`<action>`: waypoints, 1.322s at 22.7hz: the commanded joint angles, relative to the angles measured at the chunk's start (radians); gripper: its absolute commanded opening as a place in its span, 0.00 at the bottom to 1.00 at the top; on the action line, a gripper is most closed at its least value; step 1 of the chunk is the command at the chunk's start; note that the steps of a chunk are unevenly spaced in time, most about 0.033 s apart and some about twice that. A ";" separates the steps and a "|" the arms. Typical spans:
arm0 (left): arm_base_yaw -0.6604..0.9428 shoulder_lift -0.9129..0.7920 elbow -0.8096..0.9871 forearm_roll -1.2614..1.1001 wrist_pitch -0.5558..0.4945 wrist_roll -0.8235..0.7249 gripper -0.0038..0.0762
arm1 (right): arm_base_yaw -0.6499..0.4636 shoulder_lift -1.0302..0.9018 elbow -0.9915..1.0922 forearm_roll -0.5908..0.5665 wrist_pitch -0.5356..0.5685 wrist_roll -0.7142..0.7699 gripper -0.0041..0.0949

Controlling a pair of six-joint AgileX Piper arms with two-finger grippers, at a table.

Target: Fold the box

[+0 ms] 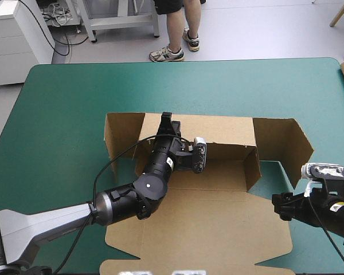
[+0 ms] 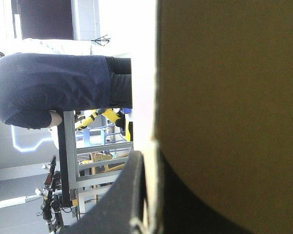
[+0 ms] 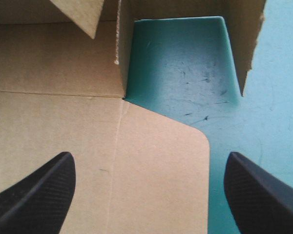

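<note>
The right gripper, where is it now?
In the high view the right gripper hovers open at the right edge of the box, half over the brown board and half over the table.

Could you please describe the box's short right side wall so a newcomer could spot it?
On the teal-green table lies the brown box, its long far wall raised. At that wall's right end the short side wall stands upright. The nearer lid lies flat; the flap outside it is wider.

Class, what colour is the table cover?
Teal-green; the table cover shows best in the high view.
</note>
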 commanded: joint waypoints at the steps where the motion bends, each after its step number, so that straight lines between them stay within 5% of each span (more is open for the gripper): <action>1: -0.002 -0.033 -0.009 -0.031 0.012 -0.008 0.04 | -0.005 0.004 -0.039 0.091 -0.033 -0.067 0.78; 9: -0.002 -0.033 -0.009 -0.030 0.012 -0.008 0.04 | -0.005 0.085 -0.307 0.074 -0.074 -0.054 0.71; 19: -0.002 -0.033 -0.009 -0.017 0.008 -0.008 0.04 | -0.005 0.625 -0.866 0.068 0.025 -0.080 0.69; 30: -0.002 -0.033 -0.009 0.019 0.011 -0.008 0.04 | 0.124 0.914 -0.923 0.075 -0.042 -0.074 0.69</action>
